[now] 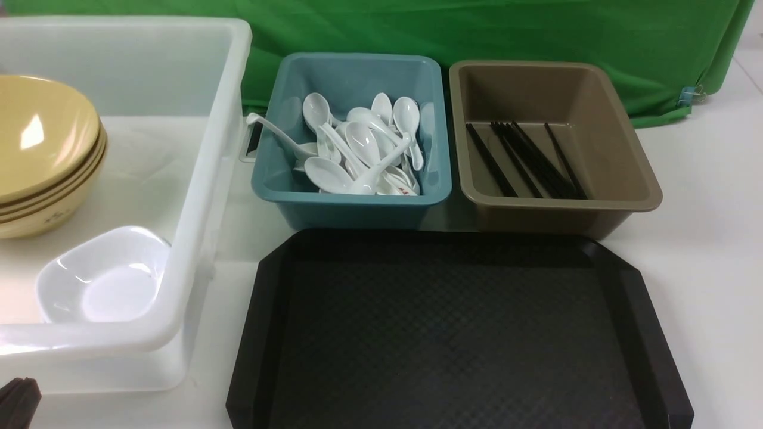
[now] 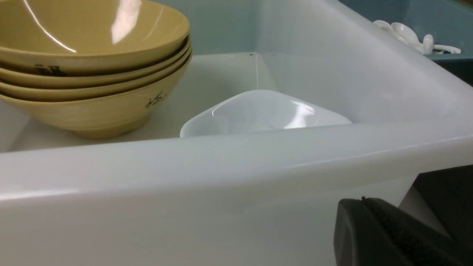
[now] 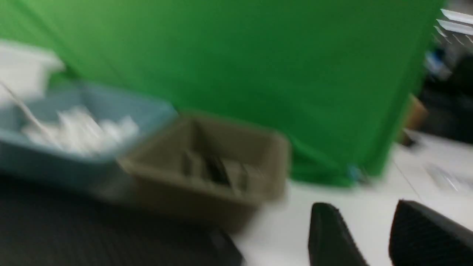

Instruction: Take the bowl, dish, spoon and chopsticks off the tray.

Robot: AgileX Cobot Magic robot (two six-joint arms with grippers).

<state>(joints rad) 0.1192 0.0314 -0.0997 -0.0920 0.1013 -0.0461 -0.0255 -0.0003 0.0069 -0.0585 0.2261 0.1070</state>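
Observation:
The black tray (image 1: 632,298) lies at the front with nothing on it. Stacked mustard-yellow bowls (image 1: 42,149) and a white dish (image 1: 101,280) sit in the white tub (image 1: 202,196). They also show in the left wrist view, bowls (image 2: 92,55) and dish (image 2: 258,112). White spoons (image 1: 357,149) fill the blue tub (image 1: 351,205). Black chopsticks (image 1: 524,158) lie in the brown tub (image 1: 560,208). My left gripper (image 1: 18,396) is shut and empty, low outside the white tub's near wall (image 2: 364,201). My right gripper (image 3: 364,236) is open and empty over the table right of the tray.
A green cloth (image 1: 477,30) hangs behind the tubs. White table (image 1: 715,238) lies to the right of the tray and brown tub. The right wrist view is blurred.

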